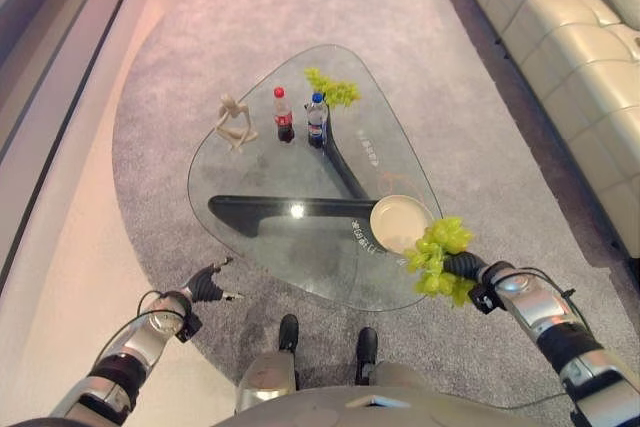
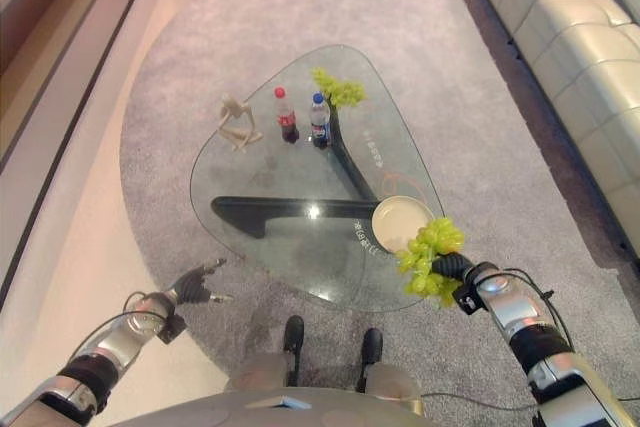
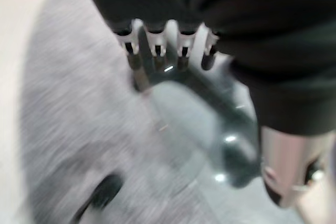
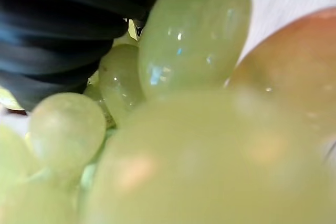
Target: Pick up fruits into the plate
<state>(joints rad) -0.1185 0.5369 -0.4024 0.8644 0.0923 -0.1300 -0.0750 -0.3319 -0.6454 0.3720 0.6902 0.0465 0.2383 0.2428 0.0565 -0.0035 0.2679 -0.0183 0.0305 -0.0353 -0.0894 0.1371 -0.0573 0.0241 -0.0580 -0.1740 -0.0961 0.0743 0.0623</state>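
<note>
Carrying one green grape bunch (image 1: 438, 257) clamped in the right hand (image 1: 466, 267) beside the empty plate (image 1: 400, 221) at the worktop's (image 1: 250, 172) near edge, leaving a second bunch (image 1: 332, 89) waiting at the far edge, left hand (image 1: 204, 285) hanging slack-fingered

Glass coffee table (image 1: 260, 182) set on a grey rug (image 1: 200, 57), with a sofa at one side

The clear, rounded-triangular top is carried on a dark base (image 1: 285, 212) that is seen through the glass. Two small bottles are stood upright just beside each other near the far part of the top: one with a red cap and dark contents (image 1: 283, 115), the other with a blue cap and a clear body (image 1: 316, 120). A pale figurine (image 1: 235, 123) is placed to their left, apart from them. A cream tufted sofa (image 1: 575, 57) is seen along the right edge, and pale flooring (image 1: 60, 247) borders the rug on the left
</note>
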